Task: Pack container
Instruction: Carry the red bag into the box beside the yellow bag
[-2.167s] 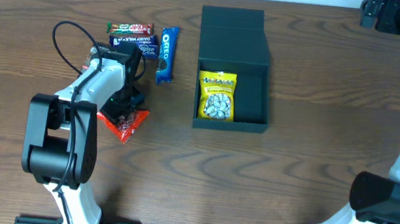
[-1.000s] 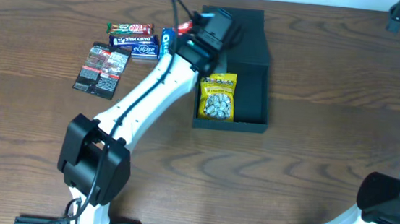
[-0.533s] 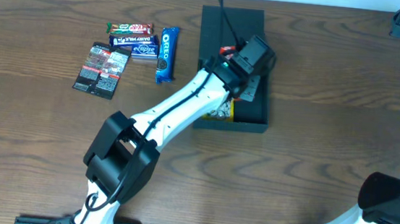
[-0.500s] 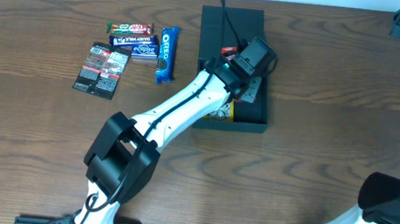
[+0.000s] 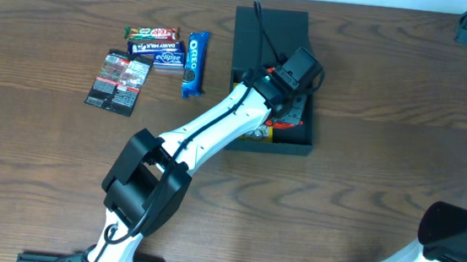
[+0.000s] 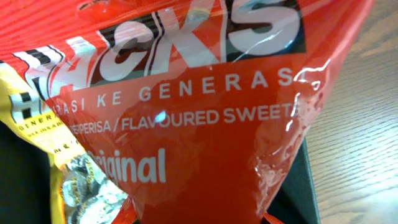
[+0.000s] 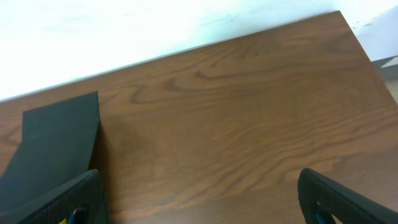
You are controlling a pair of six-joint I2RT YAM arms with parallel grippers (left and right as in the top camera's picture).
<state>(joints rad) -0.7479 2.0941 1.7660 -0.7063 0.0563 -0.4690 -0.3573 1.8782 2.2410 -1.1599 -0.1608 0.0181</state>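
The container (image 5: 267, 32) is a dark square box with its flap lid lying open at the back, near the table's middle. A yellow snack packet (image 5: 259, 133) lies inside, mostly hidden under my left arm. My left gripper (image 5: 290, 102) reaches over the box's right half, shut on a red Hacks sweets packet (image 6: 205, 124). That packet fills the left wrist view, hiding the fingers, with the yellow packet (image 6: 37, 143) beneath it at the left. My right gripper (image 7: 199, 208) hangs open and holds nothing at the far right back corner, with the container's lid (image 7: 56, 137) to its left.
Left of the box lie an Oreo pack (image 5: 194, 62), a blue Eclipse pack (image 5: 162, 57), a chocolate bar (image 5: 151, 33) and a dark flat packet (image 5: 119, 81). The right arm's base (image 5: 452, 243) stands at the front right.
My left arm has carried the red packet from the left of the table over the container, and it now sits higher over the right half. The right gripper has moved a little to the right.
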